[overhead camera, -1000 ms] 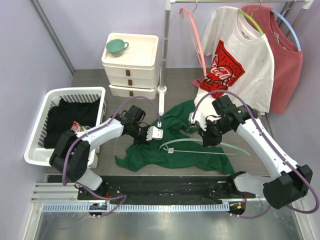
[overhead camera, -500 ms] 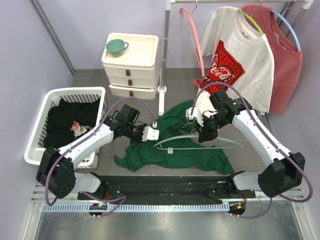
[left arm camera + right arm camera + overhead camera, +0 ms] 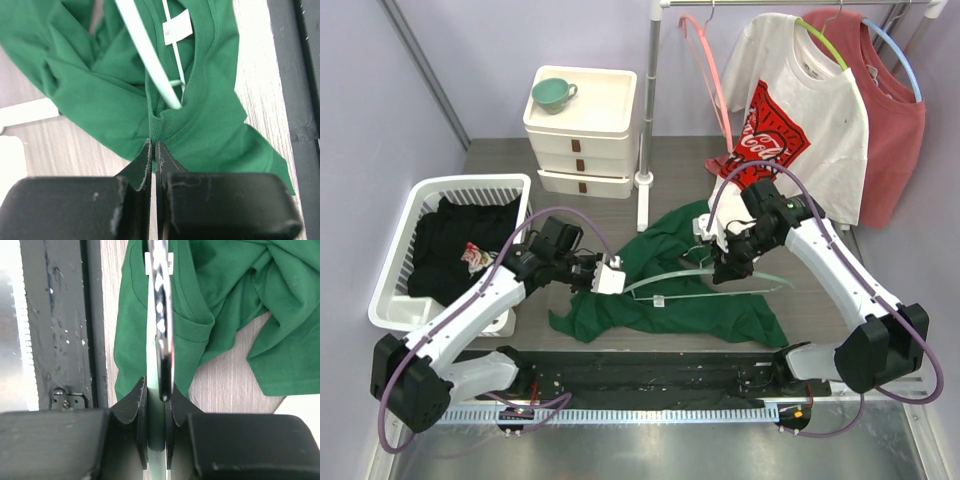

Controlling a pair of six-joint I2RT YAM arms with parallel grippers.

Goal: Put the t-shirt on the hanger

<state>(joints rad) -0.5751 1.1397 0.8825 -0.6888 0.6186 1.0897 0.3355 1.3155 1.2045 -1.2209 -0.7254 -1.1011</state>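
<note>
The t-shirt [image 3: 670, 312] is seen crumpled on the tabletop [image 3: 500, 165] between the two arms, neck opening toward the left arm, white label [image 3: 177, 27] exposed inside the collar. The left gripper [image 3: 611, 277] is closed almost fully, jaws nearly touching, with a fold of the collar rim pinched at the tips. The right gripper [image 3: 725, 266] is clamped on the hanger [image 3: 148, 56] at its top, just under the wire hook [image 3: 161, 315], which is seen standing up in front of the fingers in the right wrist view. The hanger is held over the shirt's middle, roughly level, one end reaching toward the left gripper. In the left wrist view that end is seen at the neck opening, just beside the pinched rim; whether it is inside the collar or only resting on it cannot be settled from this angle. Sleeves and hem are spread on the tabletop, off the hanger.
</note>
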